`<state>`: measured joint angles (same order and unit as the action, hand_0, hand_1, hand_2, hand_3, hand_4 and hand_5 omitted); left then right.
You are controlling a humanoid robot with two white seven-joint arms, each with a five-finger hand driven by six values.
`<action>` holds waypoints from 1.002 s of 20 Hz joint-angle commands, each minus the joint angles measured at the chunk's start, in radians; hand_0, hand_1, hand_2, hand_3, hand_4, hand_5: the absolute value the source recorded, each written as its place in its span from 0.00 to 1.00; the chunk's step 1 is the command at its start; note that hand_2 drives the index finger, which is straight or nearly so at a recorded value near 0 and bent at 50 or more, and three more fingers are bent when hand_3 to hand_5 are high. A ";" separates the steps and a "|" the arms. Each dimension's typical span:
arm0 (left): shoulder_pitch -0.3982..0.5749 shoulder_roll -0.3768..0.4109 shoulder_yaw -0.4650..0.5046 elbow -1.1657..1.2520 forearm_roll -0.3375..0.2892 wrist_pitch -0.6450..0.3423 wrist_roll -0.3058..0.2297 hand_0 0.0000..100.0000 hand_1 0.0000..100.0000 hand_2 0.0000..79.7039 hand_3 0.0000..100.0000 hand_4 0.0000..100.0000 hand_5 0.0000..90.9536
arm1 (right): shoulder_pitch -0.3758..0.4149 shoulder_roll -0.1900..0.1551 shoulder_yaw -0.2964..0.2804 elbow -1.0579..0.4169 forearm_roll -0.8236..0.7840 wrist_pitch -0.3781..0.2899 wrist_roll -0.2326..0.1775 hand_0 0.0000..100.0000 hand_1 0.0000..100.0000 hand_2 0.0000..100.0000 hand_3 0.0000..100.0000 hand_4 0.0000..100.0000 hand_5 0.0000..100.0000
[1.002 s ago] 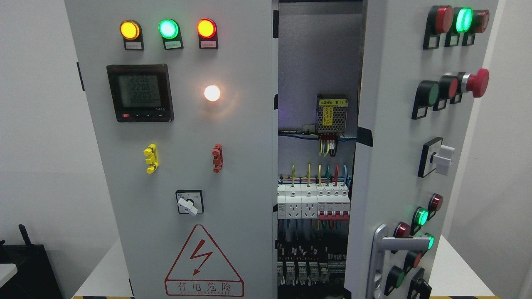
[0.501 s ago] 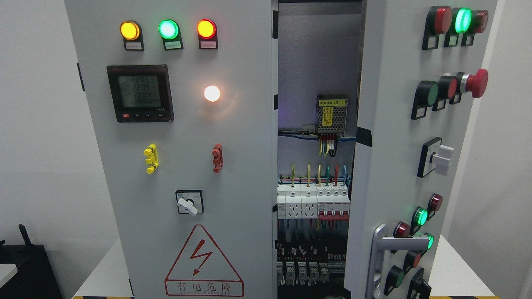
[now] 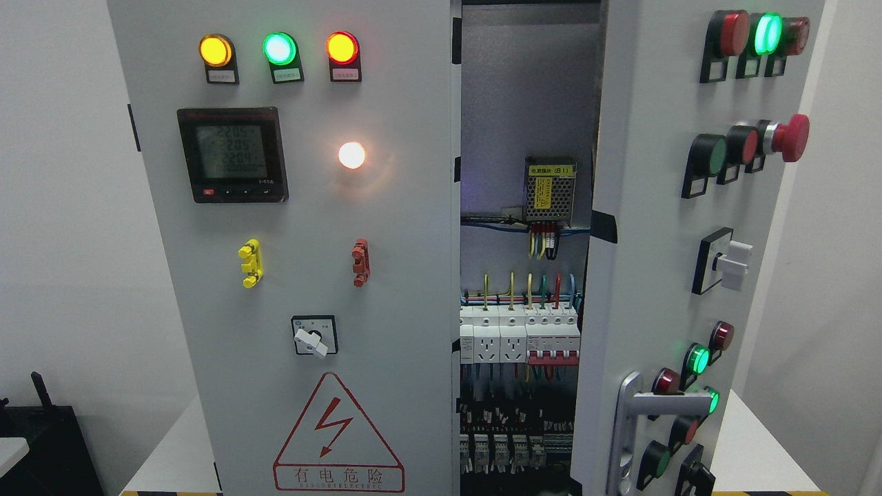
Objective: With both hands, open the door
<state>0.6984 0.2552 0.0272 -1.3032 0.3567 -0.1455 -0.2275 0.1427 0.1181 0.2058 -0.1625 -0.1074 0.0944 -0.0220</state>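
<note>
right door (image 3: 661,227) ajar, breakers (image 3: 520,337) exposed

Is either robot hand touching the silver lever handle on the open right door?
Apart. The head view shows the silver lever handle on the grey right door bare, with no hand anywhere in frame.
</note>
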 commanded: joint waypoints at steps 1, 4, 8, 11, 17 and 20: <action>0.073 0.205 0.102 -0.446 0.105 -0.123 0.001 0.00 0.00 0.00 0.00 0.04 0.00 | 0.000 0.000 0.000 0.000 0.000 0.001 0.001 0.00 0.00 0.00 0.00 0.00 0.00; 0.073 0.268 0.144 -0.458 0.208 -0.141 0.001 0.00 0.00 0.00 0.00 0.04 0.00 | 0.000 0.000 0.000 0.000 0.000 0.001 0.001 0.00 0.00 0.00 0.00 0.00 0.00; 0.069 0.355 0.191 -0.476 0.332 -0.143 -0.009 0.00 0.00 0.00 0.00 0.04 0.00 | 0.000 0.000 0.000 0.000 0.000 0.001 0.001 0.00 0.00 0.00 0.00 0.00 0.00; 0.070 0.447 0.223 -0.496 0.456 -0.143 -0.010 0.00 0.00 0.00 0.00 0.04 0.00 | 0.000 0.000 0.000 0.000 0.000 0.001 0.001 0.00 0.00 0.00 0.00 0.00 0.00; 0.069 0.613 0.260 -0.499 0.647 -0.143 -0.013 0.00 0.00 0.00 0.00 0.04 0.00 | 0.000 0.000 0.000 0.000 0.000 0.001 0.001 0.00 0.00 0.00 0.00 0.00 0.00; 0.056 0.611 0.303 -0.504 0.656 -0.143 -0.049 0.00 0.00 0.00 0.00 0.04 0.00 | 0.000 0.000 0.000 0.000 0.000 0.001 0.001 0.00 0.00 0.00 0.00 0.00 0.00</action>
<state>0.7641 0.6695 0.2203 -1.7135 0.9126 -0.2893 -0.2581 0.1427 0.1181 0.2057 -0.1625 -0.1074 0.0944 -0.0221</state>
